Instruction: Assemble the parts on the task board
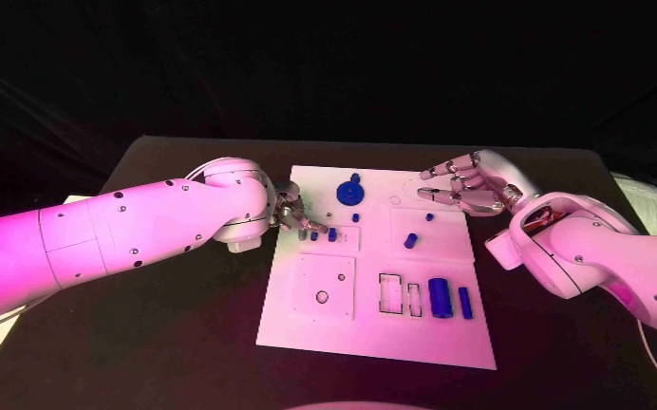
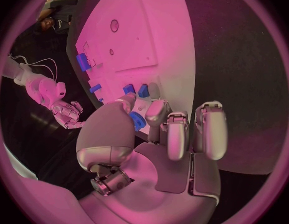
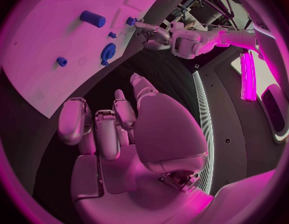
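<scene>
Hovering empty over the small blue parts: left hand [image 1: 289, 213]. Hovering empty, fingers [image 1: 441, 185] loosely apart: right hand [image 1: 473, 182].

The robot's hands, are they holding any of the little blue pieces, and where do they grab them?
The left hand holds nothing; it hovers over the small blue parts on the task board. The right hand holds nothing.
</scene>
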Controlling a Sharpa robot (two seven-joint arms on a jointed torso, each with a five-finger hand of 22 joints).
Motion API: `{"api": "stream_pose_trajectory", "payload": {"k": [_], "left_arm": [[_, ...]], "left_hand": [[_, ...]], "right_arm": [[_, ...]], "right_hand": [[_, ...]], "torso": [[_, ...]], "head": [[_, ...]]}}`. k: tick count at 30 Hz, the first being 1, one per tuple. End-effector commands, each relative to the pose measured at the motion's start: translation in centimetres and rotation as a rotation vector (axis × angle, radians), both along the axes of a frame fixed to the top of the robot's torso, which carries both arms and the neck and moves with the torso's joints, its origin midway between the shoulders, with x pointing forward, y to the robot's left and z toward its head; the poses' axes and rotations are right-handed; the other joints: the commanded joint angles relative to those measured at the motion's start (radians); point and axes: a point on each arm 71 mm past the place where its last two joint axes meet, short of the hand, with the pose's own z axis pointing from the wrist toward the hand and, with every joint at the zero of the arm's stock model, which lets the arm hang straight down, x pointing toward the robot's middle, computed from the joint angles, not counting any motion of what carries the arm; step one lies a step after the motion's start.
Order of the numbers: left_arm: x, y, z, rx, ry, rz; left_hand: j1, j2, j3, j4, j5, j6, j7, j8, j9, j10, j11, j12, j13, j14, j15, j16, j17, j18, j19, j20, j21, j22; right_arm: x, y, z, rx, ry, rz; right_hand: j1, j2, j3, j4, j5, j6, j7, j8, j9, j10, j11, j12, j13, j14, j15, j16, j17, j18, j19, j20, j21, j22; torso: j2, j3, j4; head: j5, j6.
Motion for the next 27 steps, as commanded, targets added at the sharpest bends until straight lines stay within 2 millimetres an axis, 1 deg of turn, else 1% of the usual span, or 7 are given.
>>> {"api": "stream_pose_trajectory", "payload": {"k": [1, 8, 14, 17, 22, 25, 27], "left_arm": [[0.2, -0.1, 0.6, -0.161, -0.044, 0.077], [0.5, 0.1, 1.2, -0.315, -0.094, 0.114], [0.8, 0.5, 1.7, -0.391, -0.154, 0.139], [0.9, 0.6, 1.9, -0.386, -0.192, 0.132], [0.9, -0.6, 2.7, -0.407, -0.290, 0.035], [1.0, -1.9, 3.2, -0.437, -0.357, -0.077], [1.0, -3.0, 3.5, -0.434, -0.413, -0.170]], "left_hand": [[-0.014, 0.005, -0.014, 0.000, -0.003, -0.016, 0.006, -0.008, -0.003, -0.019, 0.004, -0.025, -0.025, 0.103, -0.003, 0.003, 0.263, 0.011, 0.019, -0.006, -0.022, 0.140], [-0.071, 0.012, -0.112, -0.001, 0.007, -0.035, 0.015, -0.006, -0.006, -0.049, 0.014, -0.069, -0.073, 0.103, 0.004, 0.003, 0.263, 0.022, -0.005, 0.001, -0.066, 0.106], [-0.040, 0.025, -0.206, -0.003, 0.013, -0.075, 0.032, -0.013, -0.016, -0.134, 0.027, -0.197, -0.214, 0.084, 0.015, -0.045, 0.197, 0.048, -0.064, 0.012, -0.179, 0.021], [0.093, 0.024, -0.206, -0.018, 0.034, -0.132, 0.055, -0.032, -0.034, -0.240, 0.049, -0.329, -0.352, 0.045, 0.031, -0.136, 0.086, 0.074, -0.134, 0.024, -0.305, -0.074], [0.341, 0.053, -0.131, -0.076, 0.040, -0.235, 0.106, -0.063, -0.071, -0.370, 0.092, -0.388, -0.395, -0.109, 0.070, -0.409, -0.206, 0.139, -0.350, 0.056, -0.674, -0.341], [0.501, 0.066, -0.037, -0.137, 0.042, -0.262, 0.129, -0.094, -0.113, -0.461, 0.118, -0.468, -0.455, -0.240, 0.088, -0.608, -0.400, 0.145, -0.400, 0.072, -0.755, -0.391], [0.567, 0.045, 0.024, -0.166, 0.037, -0.253, 0.146, -0.133, -0.162, -0.487, 0.132, -0.532, -0.516, -0.325, 0.109, -0.725, -0.504, 0.144, -0.431, 0.084, -0.795, -0.413]], "right_arm": [[-0.1, 0.2, -0.1, -0.005, 0.003, 0.016], [0.0, 0.1, -0.1, -0.005, 0.004, 0.014], [0.0, 0.1, -0.2, -0.007, 0.005, 0.012], [0.0, 0.1, -0.2, -0.007, 0.007, 0.011], [0.0, 0.1, -0.3, -0.007, 0.007, 0.011], [0.0, 0.1, -0.3, -0.006, 0.006, 0.009], [0.0, 0.2, -0.3, -0.005, 0.005, 0.009]], "right_hand": [[-0.011, -0.001, -0.002, 0.006, 0.005, -0.007, -0.001, 0.002, 0.000, -0.001, -0.007, 0.000, -0.001, 0.062, -0.003, -0.006, 0.078, 0.014, -0.004, -0.002, -0.004, 0.000], [-0.011, -0.001, -0.002, 0.005, 0.006, -0.007, -0.001, 0.002, 0.000, -0.001, -0.007, 0.000, -0.001, 0.062, -0.003, -0.007, 0.078, 0.014, -0.004, -0.002, -0.005, -0.001], [-0.010, -0.001, -0.002, 0.005, 0.006, -0.007, -0.001, 0.002, 0.000, -0.001, -0.007, 0.001, -0.001, 0.062, -0.003, -0.006, 0.079, 0.014, -0.003, -0.002, -0.004, 0.000], [-0.010, -0.001, -0.002, 0.005, 0.007, -0.007, -0.001, 0.002, 0.000, -0.001, -0.007, 0.001, -0.001, 0.062, -0.004, -0.006, 0.079, 0.014, -0.004, -0.002, -0.004, 0.000], [-0.010, -0.001, -0.001, 0.005, 0.008, -0.007, -0.001, 0.002, 0.000, -0.001, -0.007, 0.000, -0.001, 0.062, -0.004, -0.007, 0.078, 0.014, -0.004, -0.002, -0.004, -0.001], [-0.010, -0.001, -0.001, 0.005, 0.009, -0.007, -0.001, 0.002, 0.000, -0.002, -0.007, -0.001, -0.002, 0.062, -0.004, -0.007, 0.077, 0.014, -0.004, -0.002, -0.005, -0.001], [-0.009, 0.000, -0.001, 0.005, 0.010, -0.007, -0.001, 0.002, 0.000, -0.004, -0.007, -0.004, -0.005, 0.061, -0.004, -0.009, 0.074, 0.015, -0.006, -0.002, -0.007, -0.004]], "torso": [[0.000, 0.0001, 0.0001], [0.000, 0.0002, -0.0011], [0.001, 0.0000, -0.0004], [0.001, -0.0001, -0.0003], [0.000, -0.0007, -0.0001], [0.000, -0.0005, 0.0007], [0.000, -0.0002, 0.0003]], "head": [[-0.001, 0.002], [-0.003, 0.002], [-0.008, 0.003], [-0.009, 0.003], [-0.014, 0.006], [-0.018, 0.007], [-0.018, 0.008]]}}
